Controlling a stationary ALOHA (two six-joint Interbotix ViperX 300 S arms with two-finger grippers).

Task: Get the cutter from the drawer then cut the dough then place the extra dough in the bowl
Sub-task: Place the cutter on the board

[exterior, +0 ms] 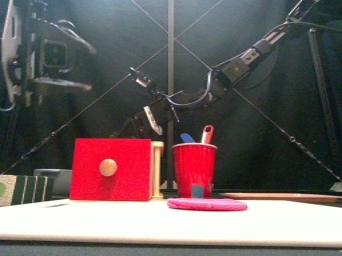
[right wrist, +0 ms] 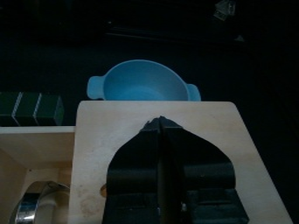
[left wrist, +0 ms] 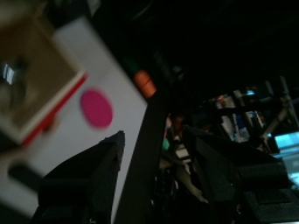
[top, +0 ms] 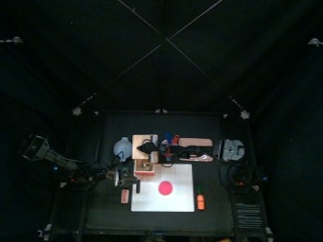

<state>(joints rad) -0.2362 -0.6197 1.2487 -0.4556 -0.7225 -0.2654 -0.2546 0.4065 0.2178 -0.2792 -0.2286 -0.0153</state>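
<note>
My right jaws sat closed over the wooden box [right wrist: 105, 140], bowl [right wrist: 140, 85] beyond; my left jaws hung wide apart.

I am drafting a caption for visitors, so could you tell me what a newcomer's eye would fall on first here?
In the front view, the red drawer front and the red cup stand side by side, large and bright against the black curtains. The pink dough lies flat in front of the cup. From the right wrist, the blue bowl sits just beyond the pale box.
</note>
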